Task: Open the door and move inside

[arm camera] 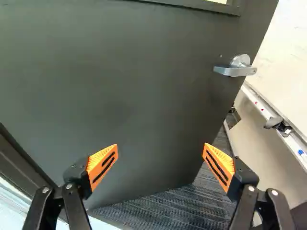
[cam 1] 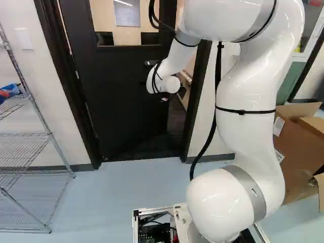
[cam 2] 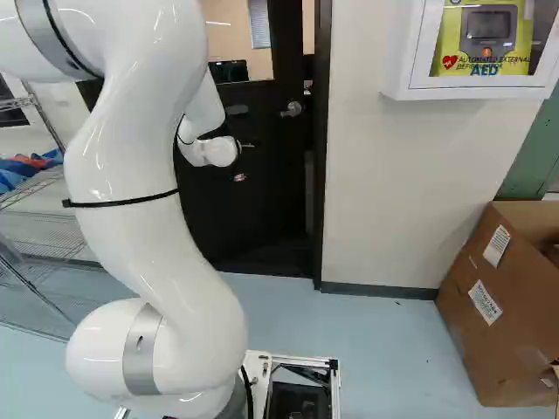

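The dark door (cam 1: 119, 96) stands partly open, swung away from me, with a gap along its handle side. Its silver lever handle (cam 2: 292, 109) shows beyond the wrist. Against the dark panel, the gripper (cam 2: 239, 177) is hard to make out at the arm's end. In the wrist view the gripper (arm camera: 161, 149) is open, its orange pads far apart with nothing between them. The door panel (arm camera: 129, 81) lies ahead of the fingers, and the handle (arm camera: 236, 68) is farther off, beyond the pad nearer the gap. No contact with the door can be made out.
Striped carpet (arm camera: 177, 208) and a pale wall with a ledge (arm camera: 268, 115) show through the gap. The dark frame (cam 2: 321, 175) edges the doorway. A wire shelf (cam 1: 30, 147) stands left; cardboard boxes (cam 2: 489, 305) and a wall cabinet (cam 2: 410, 52) are at right.
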Tool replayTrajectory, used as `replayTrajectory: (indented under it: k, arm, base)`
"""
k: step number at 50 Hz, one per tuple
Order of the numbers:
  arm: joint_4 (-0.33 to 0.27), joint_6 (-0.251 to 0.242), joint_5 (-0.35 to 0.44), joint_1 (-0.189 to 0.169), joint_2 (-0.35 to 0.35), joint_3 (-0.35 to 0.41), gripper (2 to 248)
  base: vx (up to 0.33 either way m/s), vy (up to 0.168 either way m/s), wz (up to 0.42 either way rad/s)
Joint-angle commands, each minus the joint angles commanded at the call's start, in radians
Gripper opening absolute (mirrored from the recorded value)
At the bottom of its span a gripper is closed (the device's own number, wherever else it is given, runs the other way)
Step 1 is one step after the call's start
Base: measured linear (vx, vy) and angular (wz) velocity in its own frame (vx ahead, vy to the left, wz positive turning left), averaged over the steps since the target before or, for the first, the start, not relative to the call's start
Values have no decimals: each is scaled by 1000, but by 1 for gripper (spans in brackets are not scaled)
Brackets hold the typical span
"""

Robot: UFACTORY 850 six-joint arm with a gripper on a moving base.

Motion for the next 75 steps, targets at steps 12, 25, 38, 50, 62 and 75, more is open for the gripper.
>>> replayTrajectory:
  k: [12, 25, 38, 50, 62, 75]
  arm:
    - [18, 0, 0, -10, 61, 72, 247]
    - [37, 0, 0, -21, 128, 148, 247]
    - [57, 0, 0, -35, 195, 221, 247]
    - [76, 0, 0, -52, 255, 286, 247]
    - [94, 0, 0, -75, 314, 346, 247]
    - [101, 0, 0, -104, 375, 407, 247]
  base:
    - [0, 0, 0]
    - [0, 0, 0]
    - [0, 0, 0]
    - [0, 0, 0]
    - [0, 0, 0]
    - [0, 0, 0]
